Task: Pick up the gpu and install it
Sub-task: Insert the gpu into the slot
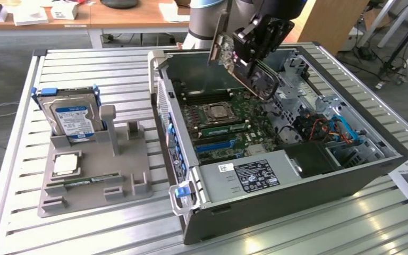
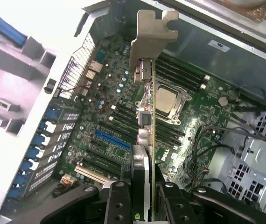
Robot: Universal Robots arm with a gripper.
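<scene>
Grips the gpu [image 1: 262, 79] with the pincer [image 1: 250, 57], shut tight on the card's two faces near its fan end. Holds it in the air, on edge and tilted, above the far end of the open computer case [image 1: 317, 183], touching nothing inside. From the wrist, shows the pincer [image 2: 144, 203] clamped on the gpu [image 2: 147, 98], with the silver bracket [image 2: 152, 32] at the end away from the grip.

Hangs over the motherboard [image 1: 225, 125] on the case floor, roughly above the processor socket [image 2: 170, 100] and the dark memory slots beside it. Leaves the blue slot [image 2: 112, 139] off to one side of the card's line, nearer the case's power supply [image 1: 255, 175]. Shares the case interior with a metal drive cage and a bundle of red and blue cables [image 1: 324, 130] along the wall on the exterior view's right.

Outside the case, on the exterior view's left: a gray holder [image 1: 101, 183] on the slatted metal surface [image 1: 310, 231], with a hard drive [image 1: 73, 118] standing upright in it, well apart from the pincer and the card.
</scene>
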